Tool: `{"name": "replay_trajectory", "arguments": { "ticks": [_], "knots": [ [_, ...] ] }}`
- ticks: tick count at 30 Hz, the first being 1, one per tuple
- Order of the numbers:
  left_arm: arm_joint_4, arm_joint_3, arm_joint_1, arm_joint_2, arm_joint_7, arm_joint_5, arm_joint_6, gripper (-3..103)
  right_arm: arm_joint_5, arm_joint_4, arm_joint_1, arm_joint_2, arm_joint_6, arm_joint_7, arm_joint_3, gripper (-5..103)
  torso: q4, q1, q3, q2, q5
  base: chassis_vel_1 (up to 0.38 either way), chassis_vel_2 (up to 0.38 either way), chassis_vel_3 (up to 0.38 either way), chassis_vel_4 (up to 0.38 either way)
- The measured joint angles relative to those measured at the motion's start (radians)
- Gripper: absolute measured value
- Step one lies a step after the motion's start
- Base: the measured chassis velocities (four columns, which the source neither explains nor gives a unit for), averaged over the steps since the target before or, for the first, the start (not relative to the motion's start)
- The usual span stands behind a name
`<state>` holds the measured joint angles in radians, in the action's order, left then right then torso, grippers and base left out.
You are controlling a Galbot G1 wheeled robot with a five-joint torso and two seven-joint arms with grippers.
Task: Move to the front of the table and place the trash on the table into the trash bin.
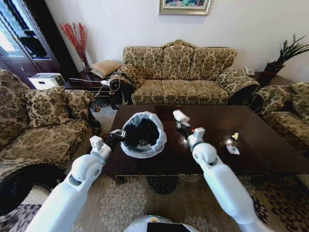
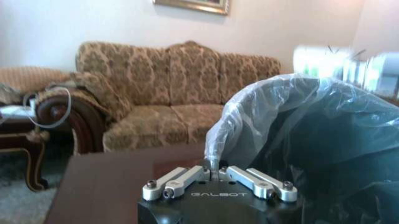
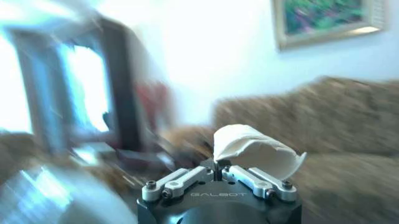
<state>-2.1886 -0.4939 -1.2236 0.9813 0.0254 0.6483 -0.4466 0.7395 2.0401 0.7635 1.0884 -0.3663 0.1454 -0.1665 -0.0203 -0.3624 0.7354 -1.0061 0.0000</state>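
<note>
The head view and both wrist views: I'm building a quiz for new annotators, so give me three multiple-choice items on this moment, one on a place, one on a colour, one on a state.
1. Where is the trash bin?
A. on the sofa
B. at the table's left part, its rim in the left gripper
C. on the carpet by the armchair

2. What colour is the crushed cup in the right gripper?
A. white
B. red
C. green

3. What state is the left gripper in?
A. wide open over the table
B. shut on a bottle
C. shut on the bin's bag-lined rim

Answers: 1 B, the head view shows the bin over the table at that gripper; 2 A, the right wrist view shows it white; 3 C, the left wrist view shows its fingers pinching the rim.
</note>
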Motion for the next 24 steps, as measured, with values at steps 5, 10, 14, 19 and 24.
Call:
{"name": "replay_trajectory", "arguments": {
  "ticks": [5,10,14,19,24],
  "knots": [
    [-0.001,0.029,0.016,-0.024,0.017,0.028,-0.035,1,0.302,0.171,-0.156,-0.054,-0.106,0.054,0.076,0,-0.0004,0.000,0.000,0.000,-0.0003,0.000,0.000,0.000,0.000],
    [-0.011,0.044,0.031,-0.078,0.035,0.087,-0.085,1,0.373,0.297,-0.133,-0.152,-0.140,0.073,0.168,0,-0.0001,0.000,0.000,0.000,-0.0001,0.000,0.000,0.000,0.000],
    [-0.006,0.040,0.056,-0.110,0.045,0.108,-0.098,1,0.371,0.356,-0.079,-0.221,-0.156,0.067,0.234,0,0.0003,0.000,0.000,0.000,0.0000,0.000,0.000,0.000,0.000],
    [-0.009,0.034,0.063,-0.115,0.054,0.112,-0.103,1,0.361,0.356,-0.082,-0.236,-0.202,0.064,0.293,4,0.0000,0.000,0.000,0.000,-0.0001,0.000,0.000,0.000,0.000],
    [-0.024,0.027,0.050,-0.108,0.055,0.113,-0.106,1,0.334,0.299,-0.101,-0.208,-0.175,0.054,0.326,25,0.0000,0.000,0.000,0.000,-0.0001,0.000,0.000,0.000,0.000]
  ]
}}
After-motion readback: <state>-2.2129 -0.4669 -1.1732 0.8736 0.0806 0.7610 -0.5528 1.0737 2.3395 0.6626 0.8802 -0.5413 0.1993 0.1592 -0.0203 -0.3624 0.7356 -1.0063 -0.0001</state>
